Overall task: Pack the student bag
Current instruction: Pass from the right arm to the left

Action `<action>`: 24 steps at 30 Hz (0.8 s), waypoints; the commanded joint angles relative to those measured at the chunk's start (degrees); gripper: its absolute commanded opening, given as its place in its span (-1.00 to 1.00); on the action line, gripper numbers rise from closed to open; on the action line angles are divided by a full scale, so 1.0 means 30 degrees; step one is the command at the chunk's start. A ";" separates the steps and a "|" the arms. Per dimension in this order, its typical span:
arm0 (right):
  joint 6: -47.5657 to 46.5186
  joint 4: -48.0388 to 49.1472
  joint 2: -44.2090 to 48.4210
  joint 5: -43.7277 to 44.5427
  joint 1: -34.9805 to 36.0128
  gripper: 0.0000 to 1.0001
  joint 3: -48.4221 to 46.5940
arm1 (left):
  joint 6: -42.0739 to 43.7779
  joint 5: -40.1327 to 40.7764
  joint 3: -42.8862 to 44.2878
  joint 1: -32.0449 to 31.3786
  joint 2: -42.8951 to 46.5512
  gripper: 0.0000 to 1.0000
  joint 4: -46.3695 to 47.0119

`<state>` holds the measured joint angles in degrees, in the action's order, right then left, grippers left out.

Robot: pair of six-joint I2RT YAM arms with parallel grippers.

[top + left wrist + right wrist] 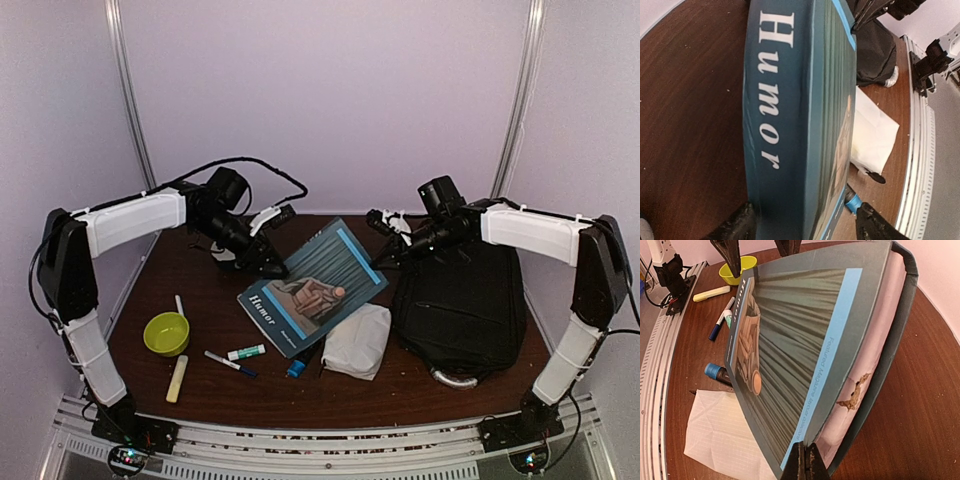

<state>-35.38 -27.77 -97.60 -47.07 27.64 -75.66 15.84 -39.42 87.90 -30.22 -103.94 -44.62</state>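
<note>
student bag (470,310), the large black rectangular soft fabric one, is seen lying flat at the lower right of the top view, just beside a small white fabric pouch (357,340). its grey curved handle (455,378) is turned to the bottom edge of the frame, toward the arm bases. the outline reads nearly square from above, so the long axis is only judged to run left to right along that handle edge. whether the zip is open cannot be told.

the step in hand is judged to be the pickup of the teal hardback book titled humor (315,285), at centre frame. the front cover is pinched at its corner by the right gripper (805,462), jaws narrow and closed on it, and the whole book is raised off the table. the spine end is straddled by the left gripper (807,227), jaws wide, with no firm grip shown. next, a hold on the whole book is called for, and an opened bag mouth.
</note>
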 commanded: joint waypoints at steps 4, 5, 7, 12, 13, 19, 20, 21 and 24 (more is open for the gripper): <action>-0.0639 0.1258 0.1172 0.0104 0.0320 -1.00 0.0604 | -0.1229 0.1291 0.0447 0.0236 -0.0993 0.57 0.0167; -0.0679 0.1258 0.1185 0.0115 0.0310 -1.00 0.0627 | -0.1356 0.1064 0.0457 0.0282 -0.1146 0.59 0.0167; -0.0743 0.1258 0.1239 0.0170 0.0309 -1.00 0.0668 | -0.1409 0.0213 0.0498 0.0284 -0.1355 0.60 0.0062; -0.0598 0.1380 0.1199 0.0295 0.0309 -1.00 0.0617 | -0.0962 -0.2896 0.0771 0.0262 -0.1310 0.28 -0.0500; -0.0512 0.1438 0.1166 0.0333 0.0309 -1.00 0.0611 | -0.0868 -0.3217 0.0827 0.0277 -0.1239 0.19 -0.0601; 0.0110 0.1638 0.0816 0.0492 0.0324 -1.00 0.0257 | -0.0680 -0.4030 0.1023 0.0363 -0.0674 -0.21 -0.1134; 0.0231 0.1676 0.0785 0.0463 0.0296 -1.00 0.0192 | -0.0697 -0.4186 0.1089 0.0399 -0.0618 -0.26 -0.1263; 0.0375 0.1717 0.0737 0.0449 0.0289 -1.00 0.0133 | -0.0707 -0.4264 0.1108 0.0451 -0.0538 -0.29 -0.1294; 0.0569 0.1724 0.0656 0.0402 0.0287 -1.00 -0.0043 | -0.0821 -0.4158 0.1186 0.0586 -0.0275 -0.39 -0.1300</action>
<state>-34.74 -24.18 -95.88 -46.44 28.27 -74.00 13.32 -48.58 89.41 -29.54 -107.66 -48.16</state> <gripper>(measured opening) 0.009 0.374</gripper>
